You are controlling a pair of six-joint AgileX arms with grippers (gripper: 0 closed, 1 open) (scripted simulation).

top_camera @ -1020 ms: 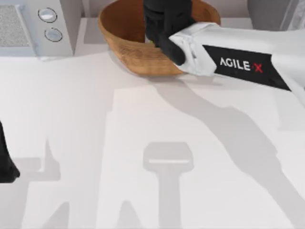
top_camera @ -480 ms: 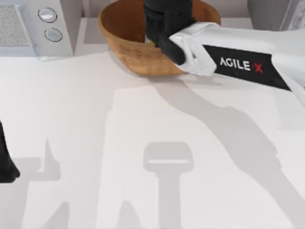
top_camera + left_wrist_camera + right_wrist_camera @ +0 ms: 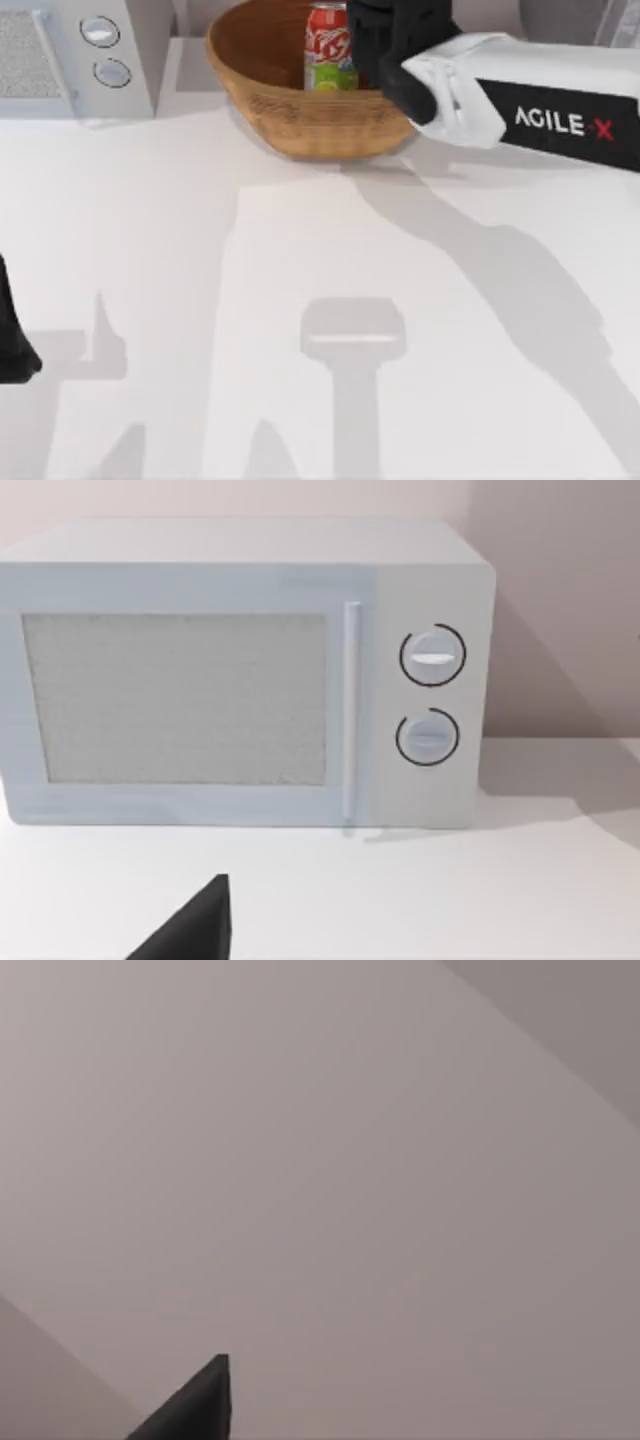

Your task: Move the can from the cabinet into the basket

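Top cam looks down at a slant over the table (image 3: 200,250). Left wrist cam faces the microwave (image 3: 240,670) front-on, nearby; top cam catches that microwave's corner too. Right wrist cam stares at blank wall.

We saw bright, even light across the white table (image 3: 180,250), with no glare. Soft grey shadows of our arms lay on it, edges a little blurred; the right arm's (image 3: 530,100) shadow ran as a broad diagonal band toward the near right corner. The basket (image 3: 300,120) was darker on its inner wall. The microwave (image 3: 250,670) stood evenly lit, casting a faint shadow on the wall beside it. Nothing looked bent at the edges.
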